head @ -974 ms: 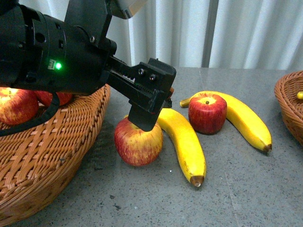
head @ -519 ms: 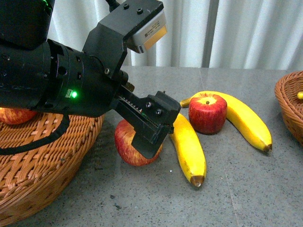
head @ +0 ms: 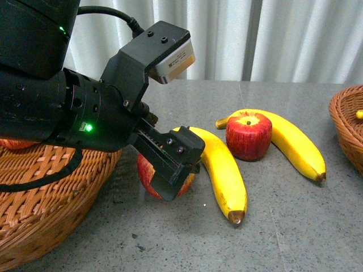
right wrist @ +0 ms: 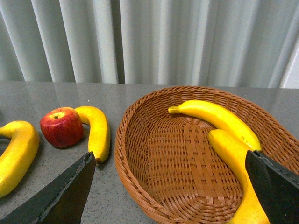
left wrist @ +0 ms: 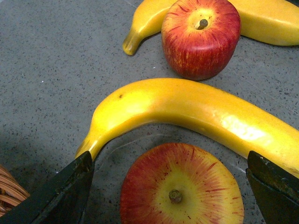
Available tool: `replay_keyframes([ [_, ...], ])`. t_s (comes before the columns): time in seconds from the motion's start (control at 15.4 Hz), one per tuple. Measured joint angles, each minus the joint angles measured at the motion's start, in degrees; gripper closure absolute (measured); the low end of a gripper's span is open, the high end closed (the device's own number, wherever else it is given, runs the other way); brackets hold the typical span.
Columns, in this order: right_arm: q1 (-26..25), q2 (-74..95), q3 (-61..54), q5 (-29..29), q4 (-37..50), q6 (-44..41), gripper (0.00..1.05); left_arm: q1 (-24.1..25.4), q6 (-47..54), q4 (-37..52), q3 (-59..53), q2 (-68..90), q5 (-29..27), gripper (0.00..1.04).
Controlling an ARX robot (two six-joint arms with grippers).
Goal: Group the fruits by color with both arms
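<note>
As it straddles apple [left wrist: 183, 189], left tool [left wrist: 169, 159] — agape

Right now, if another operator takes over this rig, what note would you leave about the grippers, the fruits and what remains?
Left gripper: open, jaws either side of the near apple, not shut on it.
Right gripper: open, empty, facing the right basket.
Done: two bananas in the right basket; an apple shows in the left basket, mostly hidden by the left arm.
Left to do: near apple, far apple, near banana and far banana lie on the table.
</note>
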Motion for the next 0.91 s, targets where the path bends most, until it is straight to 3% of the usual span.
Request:
replay_keyframes([
  [0.45, 0.00, 0.00, 0.00, 0.00, 0.00, 0.00, 0.07, 0.02, 0.70, -1.79, 0.20, 1.55, 0.90, 0.07],
  [0.52, 0.00, 0.00, 0.00, 0.00, 0.00, 0.00, 0.07, 0.02, 0.94, -1.77, 0.20, 1.55, 0.92, 0.09],
  [0.65, 0.00, 0.00, 0.00, 0.00, 0.00, 0.00, 0.07, 0.02, 1.01, -1.77, 0.31, 1.57, 1.18, 0.31],
  [0.71, 0.00, 0.00, 0.00, 0.00, 0.00, 0.00, 0.07, 0.02, 1.01, -1.66, 0.31, 1.57, 1.27, 0.36],
  [0.91, 0.00, 0.00, 0.00, 0.00, 0.00, 0.00, 0.07, -0.11, 0.92, -1.33, 0.48, 1.57, 1.44, 0.40],
])
